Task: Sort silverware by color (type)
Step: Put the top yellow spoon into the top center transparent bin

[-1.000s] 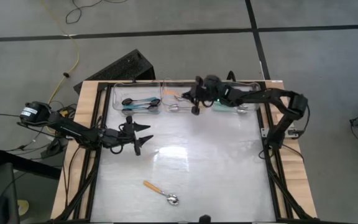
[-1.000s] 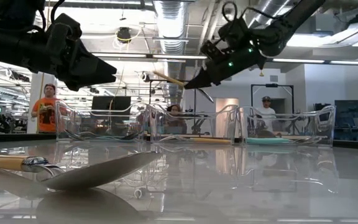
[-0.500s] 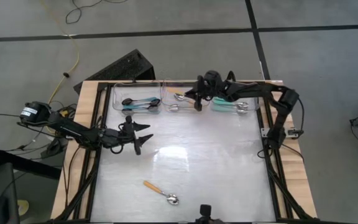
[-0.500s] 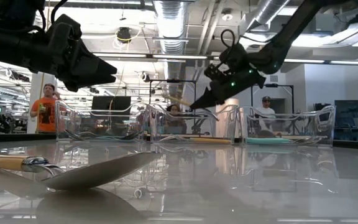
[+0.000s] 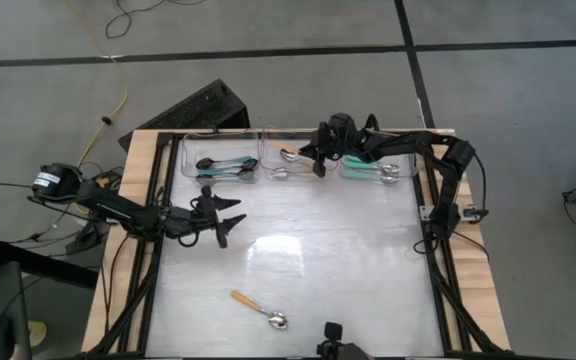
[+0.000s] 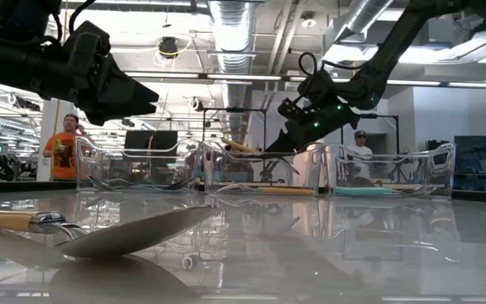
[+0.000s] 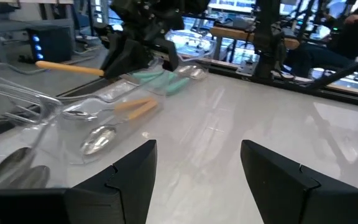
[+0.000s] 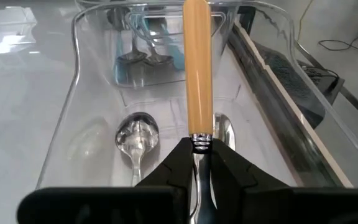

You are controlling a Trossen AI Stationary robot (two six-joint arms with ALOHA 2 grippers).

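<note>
Orange-handled silver spoon (image 8: 197, 74), clenched in the right end effector (image 5: 318, 163), has dropped lower into the middle clear bin (image 5: 298, 160) at the counter's far edge, release imminent.

Both arms are dark, slim and jointed, with black cables looping along their links. The left arm's base joint (image 5: 48, 181) carries a white label. Each claw ends in two flat, wedge-shaped black fingers (image 7: 129, 180). A small green light (image 6: 316, 123) glows just behind the right claw (image 5: 318, 166).
</note>
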